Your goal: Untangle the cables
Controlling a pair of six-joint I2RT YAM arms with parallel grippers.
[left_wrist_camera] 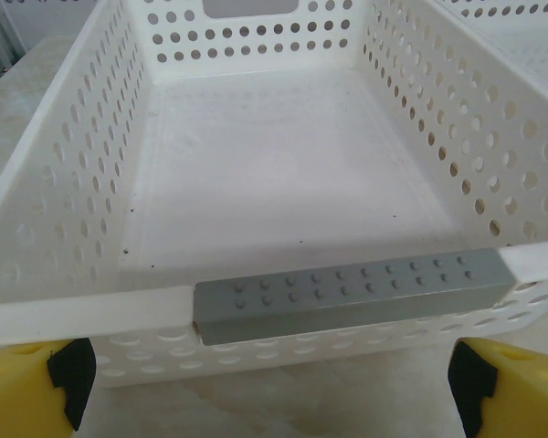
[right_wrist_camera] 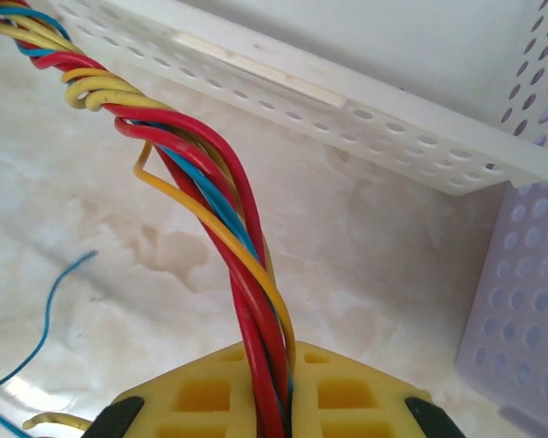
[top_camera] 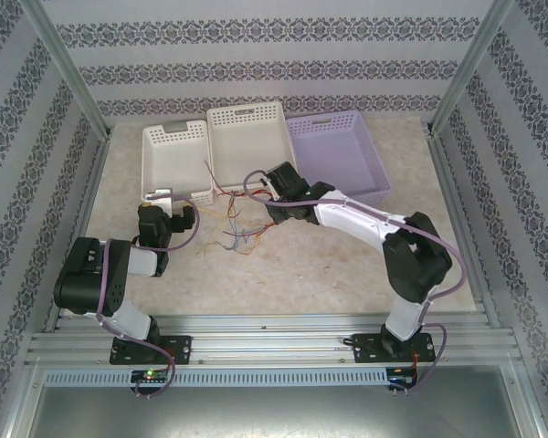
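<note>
So, the right pincer (right_wrist_camera: 274,406) is clenched on a twisted bundle of thin red, yellow and blue cables (right_wrist_camera: 215,201). From its yellow fingers the bundle's long axis slants up toward the upper-left corner of the wrist view, over the marbled beige counter (right_wrist_camera: 384,274). From above, the loose ends fan out on the counter between the arms, near the white perforated plastic baskets (top_camera: 247,146). The left pincer (left_wrist_camera: 269,383) is spread wide, grasping nothing, facing the grey handle (left_wrist_camera: 347,297) on one basket's rim.
</note>
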